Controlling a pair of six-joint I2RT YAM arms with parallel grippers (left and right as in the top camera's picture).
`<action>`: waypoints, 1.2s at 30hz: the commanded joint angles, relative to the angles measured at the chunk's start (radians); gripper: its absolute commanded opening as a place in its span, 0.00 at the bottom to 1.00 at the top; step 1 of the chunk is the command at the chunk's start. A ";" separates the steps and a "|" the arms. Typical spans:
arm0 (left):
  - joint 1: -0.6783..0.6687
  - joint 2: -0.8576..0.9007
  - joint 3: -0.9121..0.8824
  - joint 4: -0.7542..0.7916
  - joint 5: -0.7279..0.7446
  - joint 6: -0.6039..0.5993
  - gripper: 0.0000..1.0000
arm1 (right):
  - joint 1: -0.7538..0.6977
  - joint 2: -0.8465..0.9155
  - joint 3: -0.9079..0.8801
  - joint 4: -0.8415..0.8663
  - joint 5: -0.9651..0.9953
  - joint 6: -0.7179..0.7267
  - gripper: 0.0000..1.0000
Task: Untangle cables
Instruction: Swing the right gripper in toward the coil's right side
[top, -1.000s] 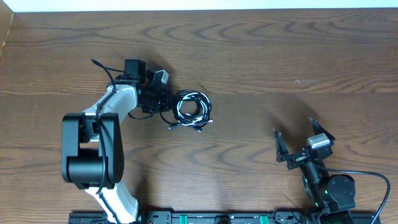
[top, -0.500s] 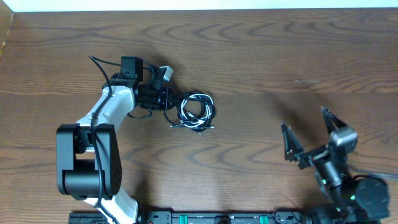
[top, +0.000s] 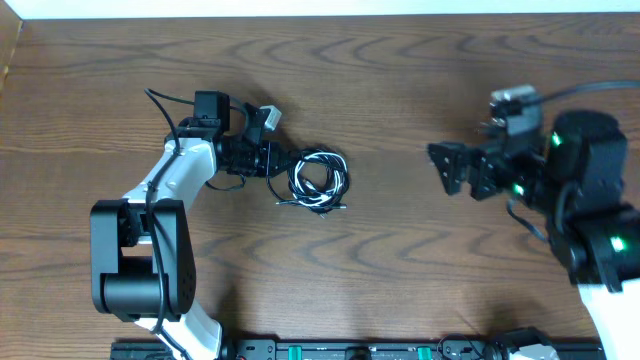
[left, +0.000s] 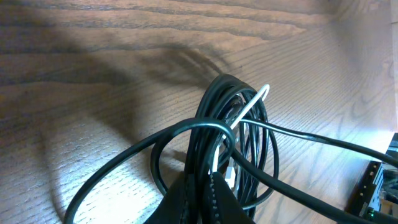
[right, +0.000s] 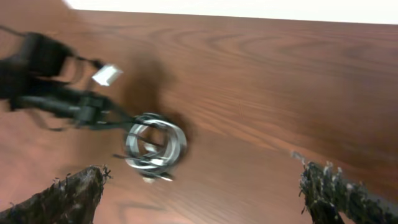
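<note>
At centre left of the overhead frame, our left gripper (top: 278, 162) reaches low over the wooden surface (top: 400, 90), its jaws clenched on the left edge of the cables (top: 318, 180). In the left wrist view we see the closed tips biting into the mostly black coil, with a white cable (left: 252, 104) threading through it. The cables lie as one small tangled bundle, just left of centre. At the right of the frame, our right gripper (top: 452, 170) hangs well apart from the bundle, jaws spread wide and grasping nothing.
</note>
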 joint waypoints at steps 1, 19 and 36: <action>0.002 -0.015 -0.005 -0.002 0.034 0.014 0.07 | 0.007 0.084 0.028 0.043 -0.280 0.014 0.99; 0.002 -0.015 -0.005 -0.002 0.034 0.014 0.07 | 0.038 0.483 0.027 0.080 -0.397 0.325 0.60; 0.000 -0.015 -0.005 -0.003 0.034 0.014 0.07 | 0.217 0.792 0.027 0.370 -0.299 0.979 0.89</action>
